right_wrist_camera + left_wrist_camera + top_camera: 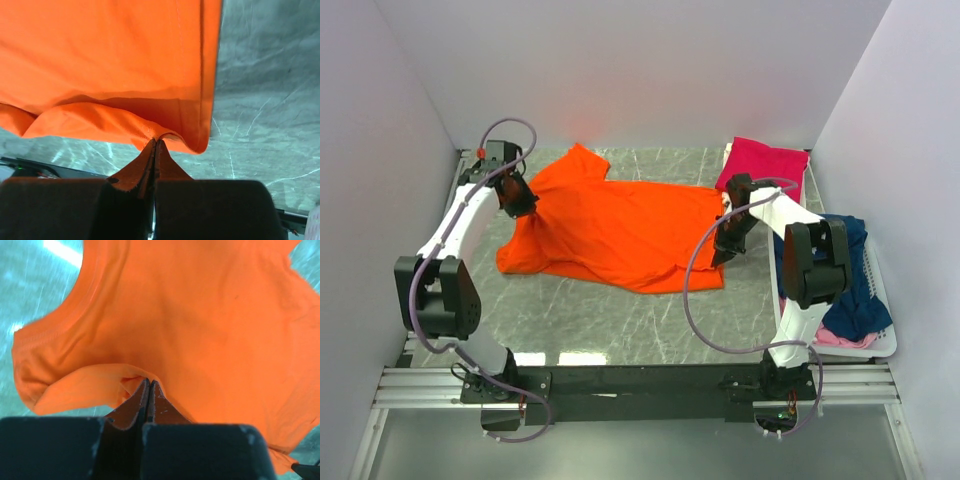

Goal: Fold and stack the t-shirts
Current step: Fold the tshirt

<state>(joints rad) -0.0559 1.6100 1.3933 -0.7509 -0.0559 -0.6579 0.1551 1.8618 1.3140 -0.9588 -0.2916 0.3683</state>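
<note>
**Top external view: both grippers pinch the orange tee on the table**

At the left, the left gripper (523, 208) is clamped on the left edge of the orange t-shirt (620, 225). Its wrist view shows the jaws pressed together on a small fold of cloth, with the curved neckline just beyond. The shirt lies spread across the middle of the grey marble-patterned table (620, 330), wrinkled, with one sleeve pointing toward the back wall.

At the shirt's right end, the right gripper (725, 258) is closed on the orange cloth near the stitched hem. In its wrist view the fingers meet on a lifted pucker of fabric, and bare table shows to the right.

Further right, a magenta-pink t-shirt (765, 160) lies folded at the far corner, at the far end of the white basket (885, 345). A navy blue t-shirt (858, 285) is heaped in the basket, partly hidden by the right arm. A pale pink t-shirt (840, 338) shows beneath it at the near end.
</note>
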